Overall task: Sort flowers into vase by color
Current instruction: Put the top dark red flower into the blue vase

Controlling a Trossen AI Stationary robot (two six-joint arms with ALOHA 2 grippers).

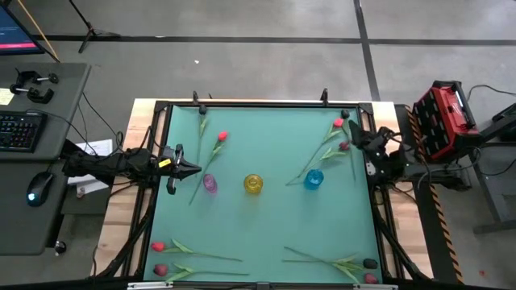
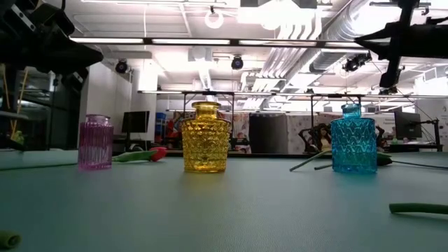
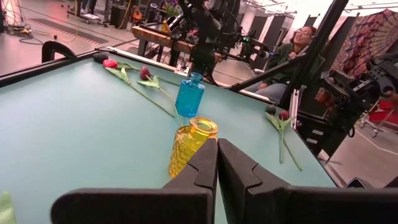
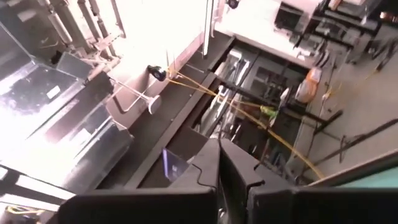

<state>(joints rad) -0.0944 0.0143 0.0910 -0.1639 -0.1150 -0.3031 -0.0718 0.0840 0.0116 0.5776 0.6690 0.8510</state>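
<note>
Three small glass vases stand in a row mid-table: pink [image 1: 210, 184], yellow [image 1: 253, 184] and blue [image 1: 314, 179]. Tulips lie flat on the mat in groups. A red one [image 1: 222, 137] and a dark one [image 1: 202, 110] lie far left, and a red [image 1: 338, 123] and a maroon [image 1: 344, 146] far right. Two more [image 1: 159, 246] lie near left and two [image 1: 369, 263] near right. My left gripper [image 1: 196, 169] [image 3: 217, 144] is shut and empty, raised above the mat left of the pink vase. My right gripper [image 1: 357, 137] [image 4: 219, 146] is shut and empty, raised at the right edge and pointing inward, tipped slightly up.
A black frame [image 1: 266, 103] runs around the teal mat. In the low view both arms hang high above the vases [image 2: 206, 137]. A person [image 3: 298, 43] sits beyond the table's right side. A desk with a keyboard [image 1: 18, 129] stands left and a red case [image 1: 443, 117] right.
</note>
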